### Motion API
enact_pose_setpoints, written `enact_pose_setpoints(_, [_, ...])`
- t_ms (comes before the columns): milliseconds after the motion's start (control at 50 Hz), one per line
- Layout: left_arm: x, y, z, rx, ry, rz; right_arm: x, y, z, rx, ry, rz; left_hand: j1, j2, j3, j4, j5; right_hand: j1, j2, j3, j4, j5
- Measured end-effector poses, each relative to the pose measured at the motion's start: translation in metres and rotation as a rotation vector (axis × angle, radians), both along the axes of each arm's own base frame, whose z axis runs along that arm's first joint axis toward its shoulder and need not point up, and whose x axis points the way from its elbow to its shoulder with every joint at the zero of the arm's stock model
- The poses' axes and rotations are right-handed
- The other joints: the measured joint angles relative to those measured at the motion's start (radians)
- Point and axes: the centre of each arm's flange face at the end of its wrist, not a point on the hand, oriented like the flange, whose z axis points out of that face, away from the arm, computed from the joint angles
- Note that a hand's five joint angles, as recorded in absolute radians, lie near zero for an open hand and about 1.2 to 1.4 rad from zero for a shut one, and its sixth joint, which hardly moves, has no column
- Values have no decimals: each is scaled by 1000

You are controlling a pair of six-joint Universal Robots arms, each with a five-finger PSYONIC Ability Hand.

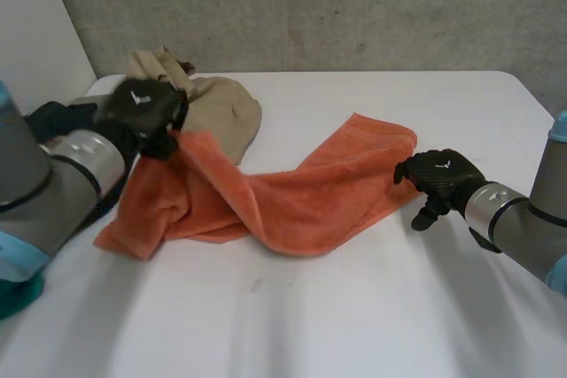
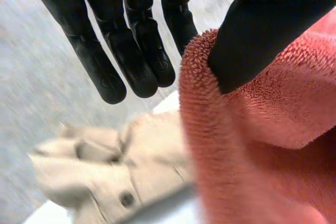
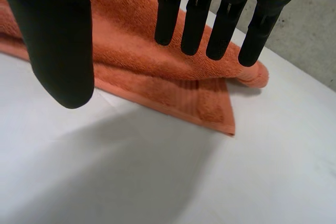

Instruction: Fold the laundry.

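An orange towel point(image 1: 292, 192) sprawls across the white surface point(image 1: 354, 307). The left robot hand point(image 1: 146, 112) pinches its raised edge, right beside a beige garment point(image 1: 221, 108). The right robot hand point(image 1: 443, 179), fingers straight, hovers at the opposite corner.

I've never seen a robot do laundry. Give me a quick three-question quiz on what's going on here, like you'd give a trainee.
1. True or false: the towel on the table is blue.
2. The shirt lying by the left hand is: A beige, B black, C green.
3. Which hand has straight fingers over a corner of the towel?

Key: 1 false, it is orange. 2 A. 3 the right hand.
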Motion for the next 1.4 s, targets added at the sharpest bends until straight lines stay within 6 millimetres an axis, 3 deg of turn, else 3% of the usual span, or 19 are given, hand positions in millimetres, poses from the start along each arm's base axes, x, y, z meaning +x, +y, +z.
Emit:
enact_pose_setpoints(60, [3,12,33,-52,56,4,5,7,1,60,-61,-23,0,1,0,0,0,-23,-22,-21,-21,-21])
enact_pose_setpoints(180, [6,37,82,-125,164,-6,20,21,-3,165,-168,-44,0,2,0,0,0,-25,-23,-24,-24,-30])
enact_pose_setpoints(360, [2,70,127,-180,247,-42,48,23,-13,168,-266,-61,0,3,4,0,0,-25,-23,-24,-24,-31])
enact_pose_setpoints(600, [1,93,145,-171,331,-67,74,6,-27,66,-253,-145,1,3,4,0,0,-25,-23,-24,-24,-31])
enact_pose_setpoints(740, [2,94,148,-178,341,-65,87,17,-26,99,-267,-129,1,3,4,0,0,-205,-194,-206,-209,-202])
enact_pose_setpoints(920, [0,96,146,-167,343,-70,108,32,-21,144,-341,-89,1,3,4,0,0,-218,-211,-228,-222,-222])
enact_pose_setpoints(1140, [-4,106,154,-171,384,-85,141,36,-44,151,-370,-67,1,3,4,0,0,-207,-203,-186,-186,-155])
enact_pose_setpoints(1260, [-2,106,157,-168,411,-70,149,36,-52,139,-373,-81,1,3,4,0,0,231,251,243,247,263])
enact_pose_setpoints(1360, [1,105,159,-164,442,-48,147,30,-46,110,-389,-85,1,3,4,0,0,558,592,582,591,602])
enact_pose_setpoints(1400, [3,104,160,-162,453,-39,144,25,-41,99,-392,-87,1,3,4,0,0,573,648,641,656,653])
